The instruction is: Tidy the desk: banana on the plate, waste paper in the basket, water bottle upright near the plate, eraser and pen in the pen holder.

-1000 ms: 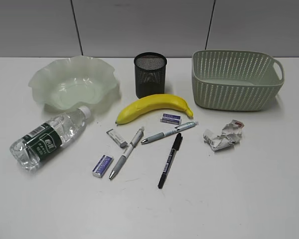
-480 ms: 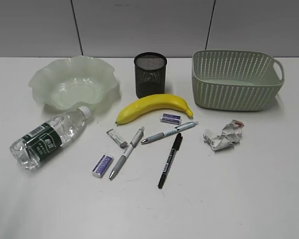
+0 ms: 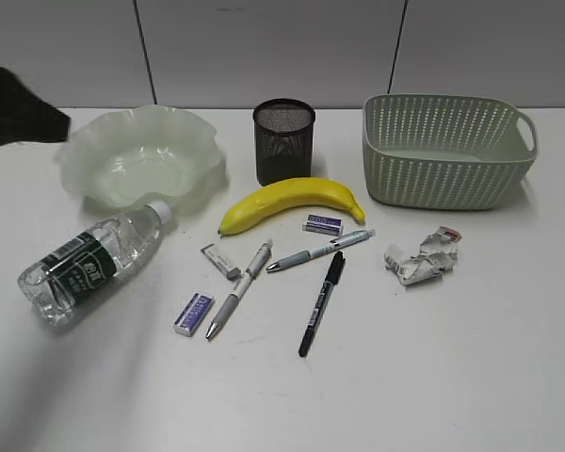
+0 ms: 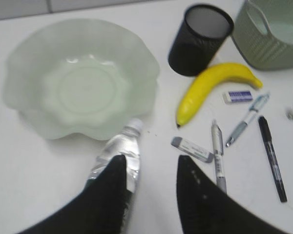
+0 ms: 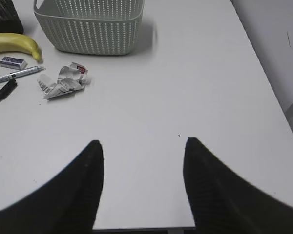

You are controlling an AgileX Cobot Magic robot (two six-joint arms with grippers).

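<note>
I hold the left gripper spread high at the left side of the desk; right gripper waits spread.

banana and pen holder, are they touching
Apart. In the left wrist view a strip of white desk shows between the banana and the pen holder.

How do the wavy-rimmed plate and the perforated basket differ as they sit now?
The plate is shallow, translucent pale green with a ruffled rim and solid walls; the basket is deeper, opaque sage green, with perforated sides and cut-out handles. The plate sits at the back left of the desk, the basket at the back right, with the pen holder between them. Both stand upright and hold nothing.
</note>
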